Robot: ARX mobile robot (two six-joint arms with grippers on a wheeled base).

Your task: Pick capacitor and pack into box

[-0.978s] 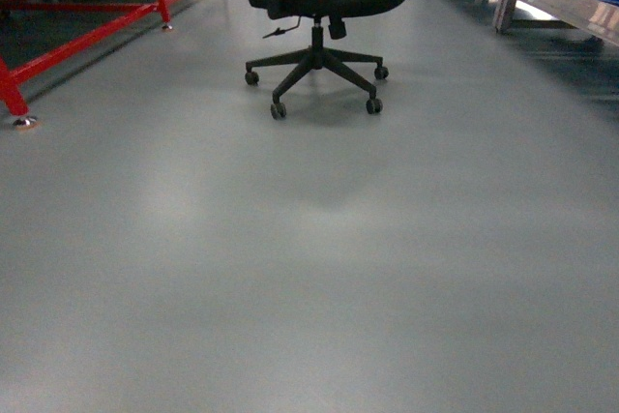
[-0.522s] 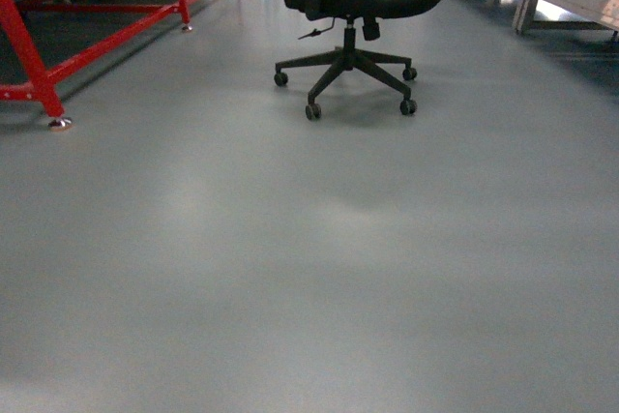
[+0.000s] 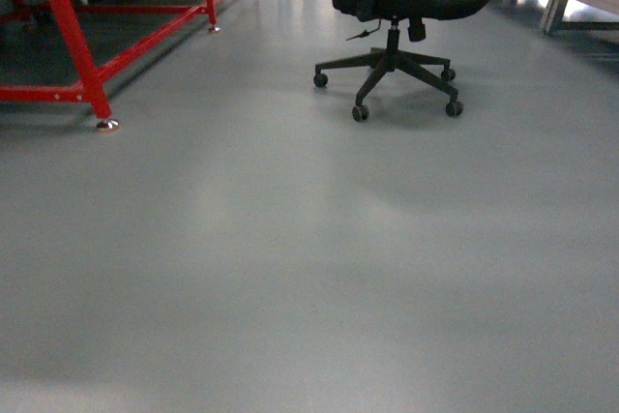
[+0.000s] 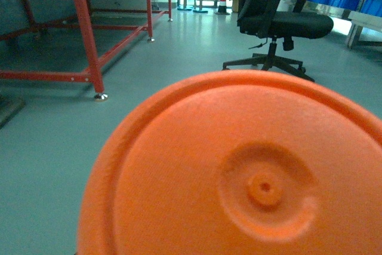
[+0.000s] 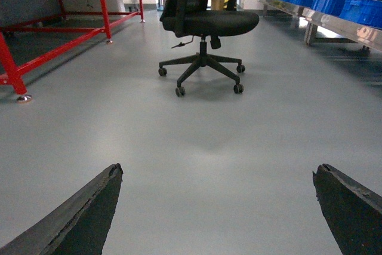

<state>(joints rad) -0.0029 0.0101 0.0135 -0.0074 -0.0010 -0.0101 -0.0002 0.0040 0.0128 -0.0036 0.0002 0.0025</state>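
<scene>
Grey floor (image 3: 290,268), black office chair (image 3: 406,7) ahead right, red steel frame (image 3: 68,36) left, right gripper (image 5: 218,207) spread wide with nothing between, orange moulded disc (image 4: 239,177) filling left wrist view, left gripper partly closed, most likely holding the disc, box nowhere in view

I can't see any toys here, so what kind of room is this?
Probably a workshop or factory floor: a red steel frame on a bare grey floor, blue bins on a metal rack, and a black office chair.
</scene>
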